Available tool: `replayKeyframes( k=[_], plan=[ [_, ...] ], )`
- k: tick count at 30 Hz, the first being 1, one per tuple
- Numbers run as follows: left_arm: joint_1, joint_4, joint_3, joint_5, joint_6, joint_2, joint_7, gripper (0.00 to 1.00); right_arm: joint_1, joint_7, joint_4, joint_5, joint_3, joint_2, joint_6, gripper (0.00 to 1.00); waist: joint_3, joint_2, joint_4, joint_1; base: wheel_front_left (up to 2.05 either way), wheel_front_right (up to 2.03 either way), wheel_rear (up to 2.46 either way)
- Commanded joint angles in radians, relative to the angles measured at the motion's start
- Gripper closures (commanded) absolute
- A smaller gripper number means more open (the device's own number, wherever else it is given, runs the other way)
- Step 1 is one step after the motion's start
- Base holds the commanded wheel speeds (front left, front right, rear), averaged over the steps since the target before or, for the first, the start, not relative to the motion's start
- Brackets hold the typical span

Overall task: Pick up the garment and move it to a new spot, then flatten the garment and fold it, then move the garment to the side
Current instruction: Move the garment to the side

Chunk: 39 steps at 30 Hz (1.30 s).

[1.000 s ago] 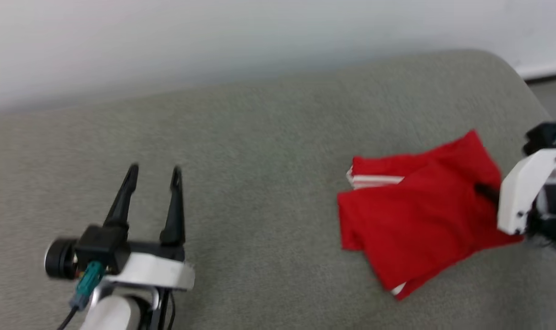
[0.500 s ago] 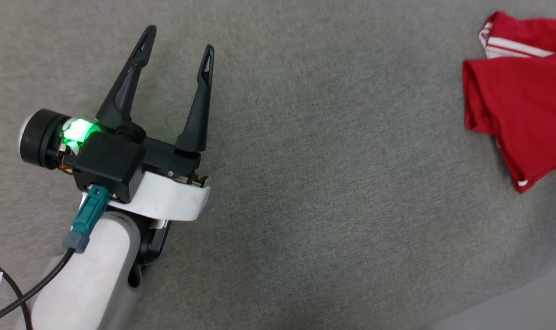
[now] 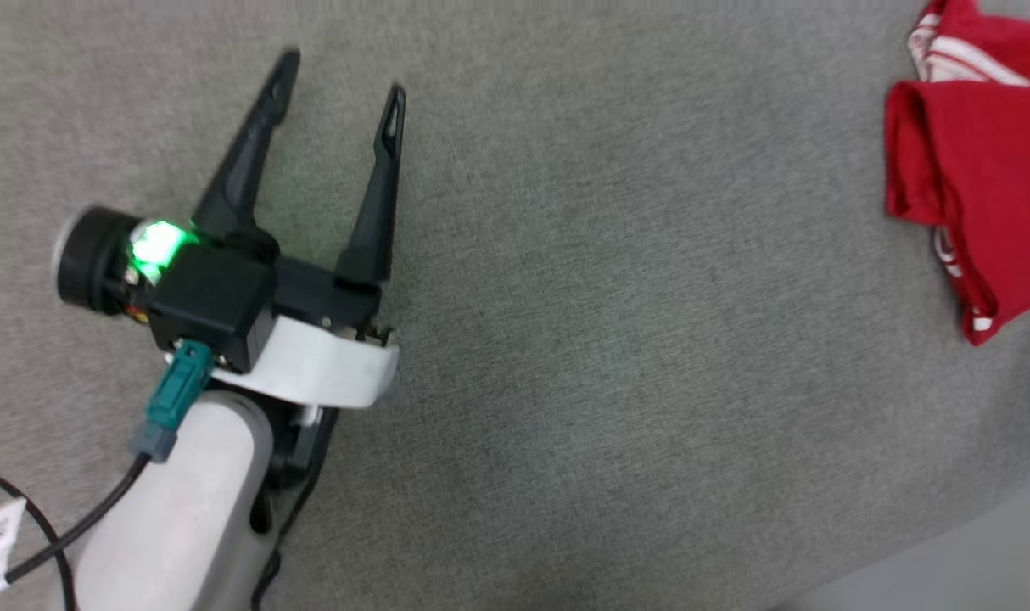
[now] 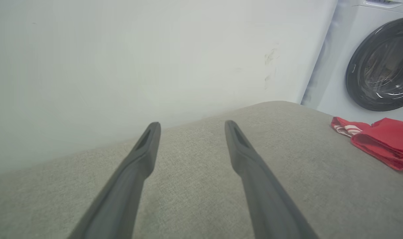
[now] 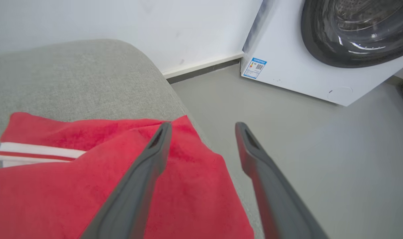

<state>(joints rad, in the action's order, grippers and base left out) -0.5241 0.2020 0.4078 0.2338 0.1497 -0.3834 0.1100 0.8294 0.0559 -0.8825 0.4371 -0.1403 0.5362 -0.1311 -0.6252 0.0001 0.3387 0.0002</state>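
The garment (image 3: 982,170), a folded red shirt with red-striped white trim, lies at the right edge of the grey cushion (image 3: 608,339). It also lies at the far right in the left wrist view (image 4: 377,139). My left gripper (image 3: 341,76) is open over bare cushion, far left of the garment, its gap empty (image 4: 192,124). In the right wrist view my right gripper (image 5: 203,125) is open just above the garment's (image 5: 88,186) right corner, at the cushion's rounded end, with nothing between its fingers.
A white washing machine (image 5: 294,66) with a dark round door stands on the grey floor (image 5: 287,132) beyond the cushion's right end. A pale wall (image 4: 121,66) runs behind the cushion. The floor also shows past the cushion's near edge (image 3: 973,560).
The right gripper has let go of the garment and now stands open above it. The head camera tilted down, so the whole picture shifted. The left gripper stays open.
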Motion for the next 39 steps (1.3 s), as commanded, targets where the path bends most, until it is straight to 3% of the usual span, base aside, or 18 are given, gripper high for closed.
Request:
replayKeyframes(
  k=[1, 7, 15, 31, 39],
  plan=[
    [0.034, -0.014, -0.007, 0.012, 0.009, 0.009, 0.023, 0.0, -0.008, 0.046, -0.01, -0.005, 0.023, 0.005, 0.001, 0.0, 0.065, -0.0001, -0.014, -0.0002, 0.0, 0.0, 0.0],
    [0.173, -0.073, -0.035, 0.07, 0.051, 0.034, 0.083, 0.0, -0.135, 0.168, 0.019, -0.009, 0.115, -0.021, 0.001, 0.0, 0.228, -0.0001, -0.038, -0.0002, 0.0, 0.0, 0.0],
    [0.332, -0.129, -0.069, 0.132, 0.084, 0.045, 0.118, 0.0, -0.348, 0.189, 0.17, -0.032, 0.181, -0.094, 0.001, 0.0, 0.399, -0.0001, -0.11, -0.0002, 0.0, 0.0, 0.0],
    [0.486, -0.219, -0.155, 0.194, 0.099, 0.049, 0.151, 0.0, -0.628, 0.066, 0.675, -0.164, 0.158, -0.32, 0.001, 0.0, 0.546, -0.0001, -0.302, -0.0002, 0.0, 0.0, 0.0],
    [0.572, -0.24, -0.179, 0.197, 0.08, 0.014, 0.154, 0.0, -0.814, -0.022, 0.894, -0.217, 0.129, -0.408, 0.001, 0.0, 0.62, -0.0001, -0.327, -0.0002, 0.0, 0.0, 0.0]
  ],
)
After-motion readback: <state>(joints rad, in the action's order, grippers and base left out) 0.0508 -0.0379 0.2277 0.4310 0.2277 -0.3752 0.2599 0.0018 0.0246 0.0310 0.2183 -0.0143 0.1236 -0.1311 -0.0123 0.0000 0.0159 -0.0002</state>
